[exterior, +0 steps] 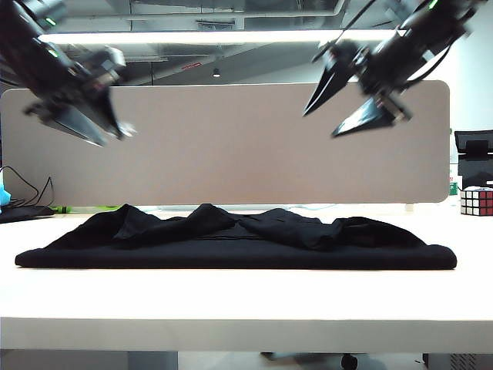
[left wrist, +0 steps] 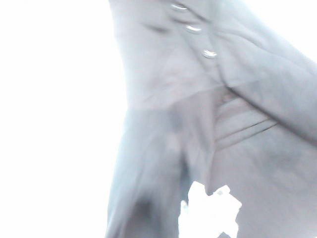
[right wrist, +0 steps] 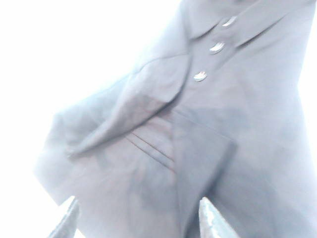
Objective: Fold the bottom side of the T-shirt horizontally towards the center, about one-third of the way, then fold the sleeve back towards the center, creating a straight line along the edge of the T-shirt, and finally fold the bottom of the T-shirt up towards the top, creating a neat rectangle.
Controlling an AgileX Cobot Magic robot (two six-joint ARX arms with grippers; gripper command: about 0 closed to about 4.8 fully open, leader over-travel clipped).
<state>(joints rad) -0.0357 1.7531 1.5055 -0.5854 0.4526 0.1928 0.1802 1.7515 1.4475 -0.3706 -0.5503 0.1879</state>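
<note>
Exterior view: T-shirt lies folded flat on white table. Left gripper high above its left end, jaw gap unclear; right gripper high above its right end, jaws wide, empty.

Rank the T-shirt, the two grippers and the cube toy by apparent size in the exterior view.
1. T-shirt, spread across the table.
2. Left gripper and right gripper, both raised above it: they look alike, so no ranking; nearness may enlarge them.
3. Cube toy, far right, partly cut off by the frame edge.
</note>
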